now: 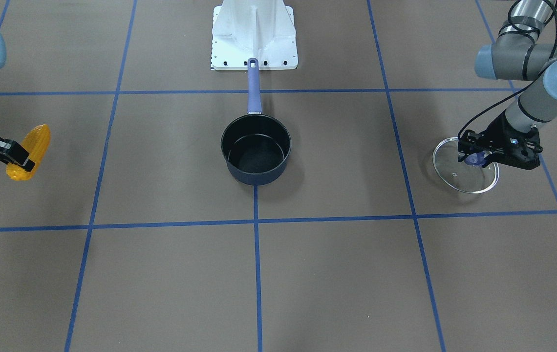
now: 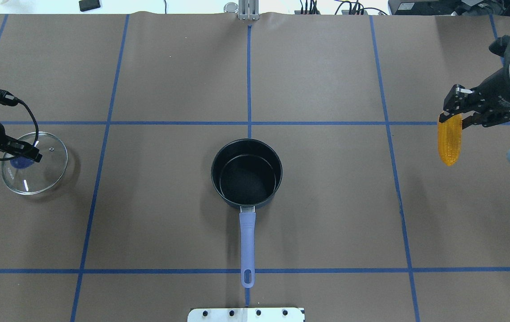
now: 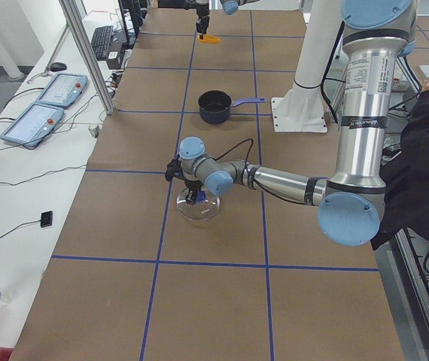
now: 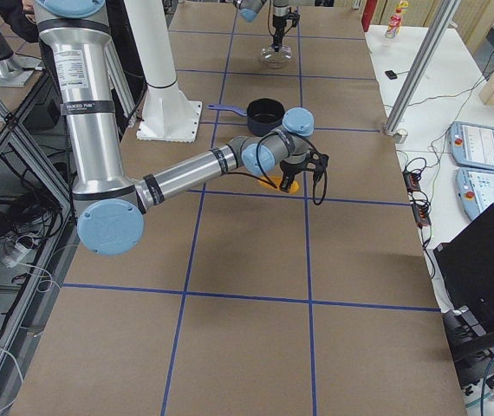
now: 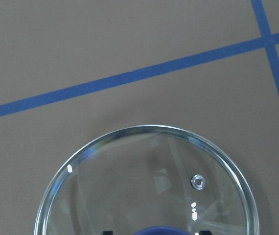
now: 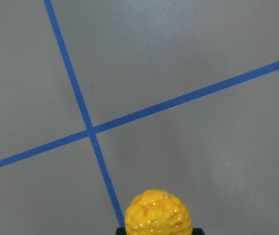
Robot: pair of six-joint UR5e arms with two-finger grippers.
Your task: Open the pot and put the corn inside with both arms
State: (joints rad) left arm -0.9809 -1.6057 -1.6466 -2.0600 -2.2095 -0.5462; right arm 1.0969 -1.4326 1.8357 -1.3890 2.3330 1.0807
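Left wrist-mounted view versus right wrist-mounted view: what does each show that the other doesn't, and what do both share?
Only the left wrist view shows the glass lid, with its vent hole and the top of its blue knob at the bottom edge. Only the right wrist view shows the corn, end-on at the bottom edge, beside a tape crossing. Both show the brown table with blue tape lines; neither shows the pot.

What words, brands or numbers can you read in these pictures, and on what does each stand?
None can be read for certain.
left arm: printed label on its upright tube, blurred.
right arm: the same, blurred.
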